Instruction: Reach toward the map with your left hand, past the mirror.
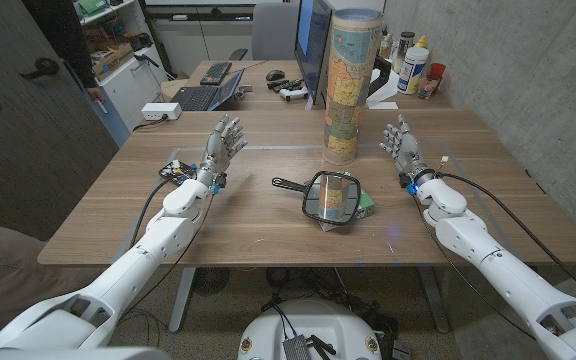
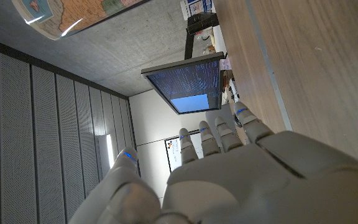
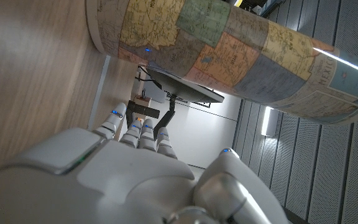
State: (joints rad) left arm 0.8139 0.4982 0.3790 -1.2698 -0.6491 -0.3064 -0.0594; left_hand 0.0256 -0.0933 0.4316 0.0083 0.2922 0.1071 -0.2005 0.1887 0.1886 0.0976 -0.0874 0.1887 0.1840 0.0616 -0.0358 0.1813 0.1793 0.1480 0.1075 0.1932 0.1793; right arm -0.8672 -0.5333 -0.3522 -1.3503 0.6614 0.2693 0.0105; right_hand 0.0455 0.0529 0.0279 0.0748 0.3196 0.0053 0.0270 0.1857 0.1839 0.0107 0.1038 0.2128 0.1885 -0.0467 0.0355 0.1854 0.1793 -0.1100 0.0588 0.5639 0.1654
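The map (image 1: 348, 85) is a tall rolled cylinder printed with coloured regions, standing upright on the table at centre back; it also shows in the right wrist view (image 3: 229, 43) and at an edge of the left wrist view (image 2: 73, 12). A black-framed hand mirror (image 1: 330, 196) lies in front of it, handle pointing left. My left hand (image 1: 223, 140) is raised over the table left of the mirror and map, fingers spread, holding nothing. My right hand (image 1: 401, 140) stands open to the right of the map, empty.
A small green object (image 1: 368, 205) peeks from under the mirror's right side. A black gadget (image 1: 175, 172) lies by my left forearm. Behind the table are a laptop (image 1: 208, 95), a monitor (image 1: 313, 40), bottles (image 1: 415, 65) and a white power strip (image 1: 160, 112).
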